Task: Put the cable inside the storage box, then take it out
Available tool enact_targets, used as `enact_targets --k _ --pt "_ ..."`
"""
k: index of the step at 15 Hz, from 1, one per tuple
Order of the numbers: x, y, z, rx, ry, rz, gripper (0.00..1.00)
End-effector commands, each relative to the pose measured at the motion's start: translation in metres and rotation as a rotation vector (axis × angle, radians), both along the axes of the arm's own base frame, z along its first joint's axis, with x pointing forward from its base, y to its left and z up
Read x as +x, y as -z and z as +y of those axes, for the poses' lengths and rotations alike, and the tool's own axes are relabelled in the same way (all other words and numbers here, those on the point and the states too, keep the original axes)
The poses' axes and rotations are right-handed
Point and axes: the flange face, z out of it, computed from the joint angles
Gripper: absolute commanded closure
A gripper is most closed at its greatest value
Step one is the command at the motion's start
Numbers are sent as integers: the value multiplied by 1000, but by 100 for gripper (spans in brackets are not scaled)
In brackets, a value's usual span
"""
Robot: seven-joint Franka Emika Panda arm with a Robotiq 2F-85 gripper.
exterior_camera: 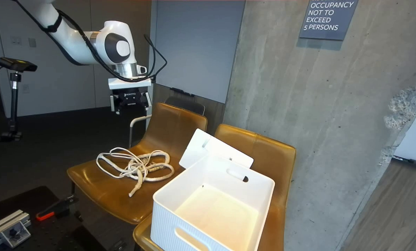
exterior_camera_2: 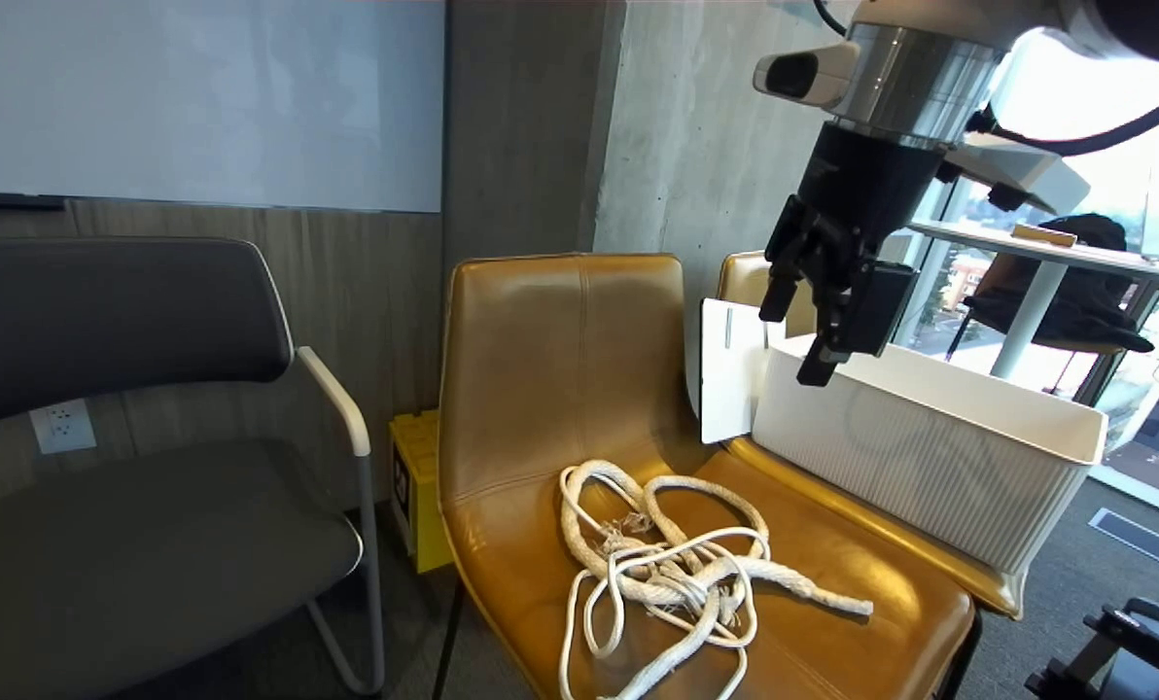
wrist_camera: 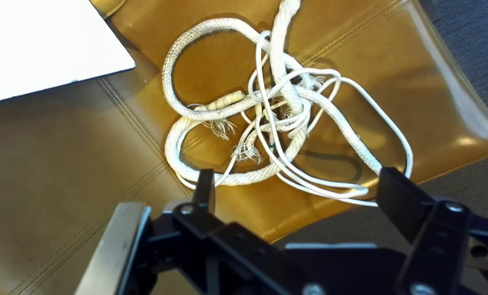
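Observation:
The off-white cable (exterior_camera: 137,169) lies in loose, tangled loops on the seat of a brown chair, in both exterior views. In the wrist view the cable (wrist_camera: 287,90) spreads across the seat beyond the fingers. Beside it, on the neighbouring chair, stands the white storage box (exterior_camera_2: 910,467), its lid (exterior_camera: 211,148) swung back and its bare floor showing in an exterior view. Part of the lid (wrist_camera: 43,45) fills the wrist view's upper left corner. My gripper (wrist_camera: 295,174) is open, pointing down, with nothing held. In an exterior view the gripper (exterior_camera: 132,108) hangs well above the cable's chair.
Backrests of both brown chairs (exterior_camera_2: 570,360) rise behind cable and box. A grey armchair (exterior_camera_2: 142,564) stands alongside, and a yellow case (exterior_camera_2: 424,486) sits on the floor. A camera stand (exterior_camera: 14,97) and a metal rail (exterior_camera: 7,226) are on the opposite side.

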Motion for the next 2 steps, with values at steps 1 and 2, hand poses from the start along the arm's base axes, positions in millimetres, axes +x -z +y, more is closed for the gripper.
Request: enact_targets --k 1,2 --pt "1 1 -1 -1 2 3 0" --pt "1 2 -1 -1 3 4 0"
